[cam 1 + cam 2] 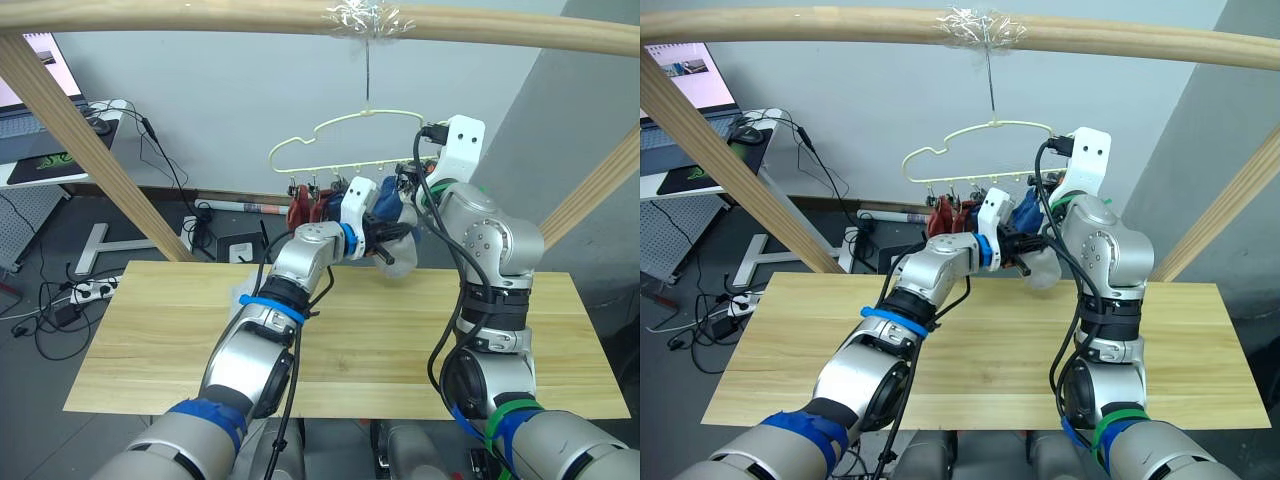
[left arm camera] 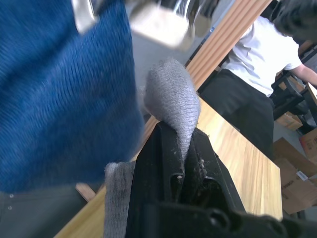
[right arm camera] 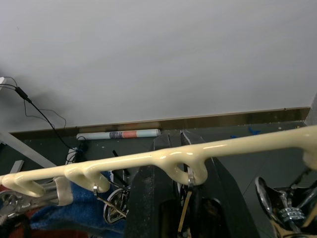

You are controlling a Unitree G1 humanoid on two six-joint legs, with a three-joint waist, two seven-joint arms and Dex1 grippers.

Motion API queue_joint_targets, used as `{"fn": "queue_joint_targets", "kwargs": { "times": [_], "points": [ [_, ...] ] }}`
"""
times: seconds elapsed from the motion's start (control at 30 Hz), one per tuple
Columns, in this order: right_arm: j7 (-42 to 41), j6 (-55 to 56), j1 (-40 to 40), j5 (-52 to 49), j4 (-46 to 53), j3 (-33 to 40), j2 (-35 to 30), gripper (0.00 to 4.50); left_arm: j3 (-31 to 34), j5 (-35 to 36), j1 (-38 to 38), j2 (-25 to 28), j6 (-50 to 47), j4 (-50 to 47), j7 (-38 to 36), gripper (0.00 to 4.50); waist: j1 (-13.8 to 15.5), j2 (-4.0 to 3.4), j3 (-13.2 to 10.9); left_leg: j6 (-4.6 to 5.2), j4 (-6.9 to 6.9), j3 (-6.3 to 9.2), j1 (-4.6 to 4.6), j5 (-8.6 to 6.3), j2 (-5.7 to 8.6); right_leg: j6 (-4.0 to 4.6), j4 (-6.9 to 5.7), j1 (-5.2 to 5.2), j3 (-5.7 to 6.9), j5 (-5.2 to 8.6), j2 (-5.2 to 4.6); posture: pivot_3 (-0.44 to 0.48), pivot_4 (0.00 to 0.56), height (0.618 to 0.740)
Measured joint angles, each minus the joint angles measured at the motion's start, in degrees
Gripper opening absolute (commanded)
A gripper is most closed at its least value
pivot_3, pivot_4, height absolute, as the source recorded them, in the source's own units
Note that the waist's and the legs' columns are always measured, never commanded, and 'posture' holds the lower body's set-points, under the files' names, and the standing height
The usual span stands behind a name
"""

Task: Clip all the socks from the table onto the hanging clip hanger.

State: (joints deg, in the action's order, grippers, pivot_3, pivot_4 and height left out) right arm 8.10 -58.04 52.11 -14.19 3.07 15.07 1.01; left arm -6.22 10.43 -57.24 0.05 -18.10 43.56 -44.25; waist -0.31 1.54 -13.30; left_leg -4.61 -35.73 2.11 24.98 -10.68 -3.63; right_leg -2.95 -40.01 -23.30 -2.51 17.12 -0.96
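Grey sock pinched in left hand, beside hanging blue sock.

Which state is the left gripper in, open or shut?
Shut: in the left wrist view the left gripper pinches the grey sock between its black fingers.

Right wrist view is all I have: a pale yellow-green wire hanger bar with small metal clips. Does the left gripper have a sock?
Observer: Yes. The left gripper is shut on a light grey knit sock, pinched between its fingers.
Operator: Where is that sock relative to the bar?
Observer: It is held up off the light wooden table, just under the right part of the clip hanger, beside a blue knit sock that hangs from a clip.
Operator: Anything else clipped on?
Observer: Rust red socks hang from clips nearer the left end. I cannot count them surely.
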Motion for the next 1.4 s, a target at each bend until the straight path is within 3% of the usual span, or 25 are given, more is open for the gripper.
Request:
{"fn": "queue_joint_targets", "kwargs": {
  "times": [0.53,0.73,0.93,1.4],
  "points": [
    [0.01,-0.07,-0.01,-0.01,0.21,-0.11,-0.01,0.05,2.09,0.05,-2.00,0.11,1.02,1.38,-0.04,0.01,-0.02,0.00,0.00,0.00,0.00,0.00,0.00,0.00,0.00,0.00,0.00,0.00,0.00,0.00,0.00,0.069,0.148,0.740],
    [0.06,-0.08,-0.01,-0.06,0.66,-0.60,-0.01,1.94,2.15,0.04,-2.11,0.03,1.04,1.38,-0.02,0.00,-0.02,0.00,0.00,-0.01,-0.01,0.00,0.00,0.00,0.00,0.00,-0.01,0.00,0.00,0.00,0.00,0.066,0.144,0.740],
    [0.33,-0.31,-0.11,-0.06,1.17,-0.66,-0.05,1.94,2.24,0.36,-2.19,-0.04,0.60,1.38,-0.14,0.00,-0.02,0.00,0.00,0.00,0.00,0.00,0.00,0.00,0.00,0.00,0.00,-0.01,-0.01,0.00,0.00,0.066,0.144,0.740],
    [0.34,-11.99,-5.63,-2.86,14.42,-0.36,1.51,1.98,-0.39,0.48,3.81,2.96,-5.60,-9.90,-2.88,4.13,-0.05,-0.06,0.04,-0.01,-0.05,0.01,0.01,0.01,0.00,0.00,-0.07,0.00,-0.01,0.00,0.00,0.036,0.144,0.740]
  ]
}}
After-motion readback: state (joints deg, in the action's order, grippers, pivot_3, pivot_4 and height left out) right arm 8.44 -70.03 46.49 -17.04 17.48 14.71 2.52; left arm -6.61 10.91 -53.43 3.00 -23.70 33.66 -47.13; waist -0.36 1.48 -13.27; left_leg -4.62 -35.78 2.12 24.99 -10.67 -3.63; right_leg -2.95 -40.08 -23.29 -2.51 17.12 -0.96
